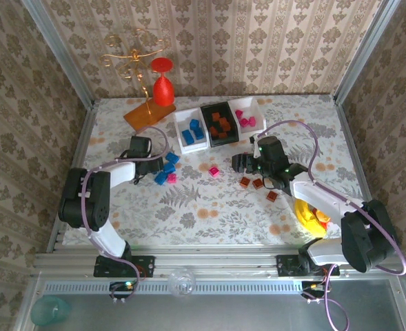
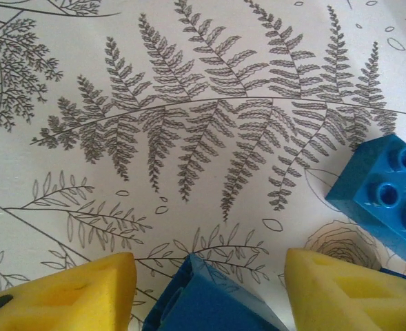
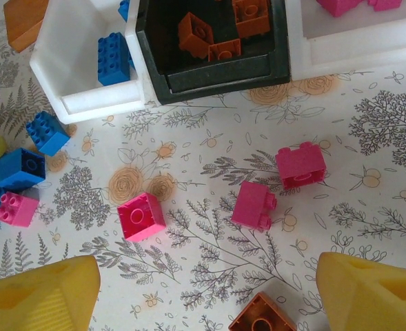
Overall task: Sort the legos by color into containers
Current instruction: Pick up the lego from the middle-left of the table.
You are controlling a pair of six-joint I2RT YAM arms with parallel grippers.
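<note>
Well, about half sorted (I think): left gripper (image 2: 209,267) spread around a small blue plastic brick (image 2: 209,307), right gripper (image 3: 206,267) spread before pink plastic bricks (image 3: 253,205).

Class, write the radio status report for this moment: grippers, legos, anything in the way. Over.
Left gripper open, straddling blue lego. Right gripper open, loose pink legos ahead. Containers each hold one color. Nothing blocking.

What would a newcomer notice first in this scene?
Probably the three bins at the back centre, each holding bricks of one colour: blue, orange-brown, pink. Next comes the red goblet by the orange board at the back left. More bricks lie loose on the flowered cloth in front of the bins.
</note>
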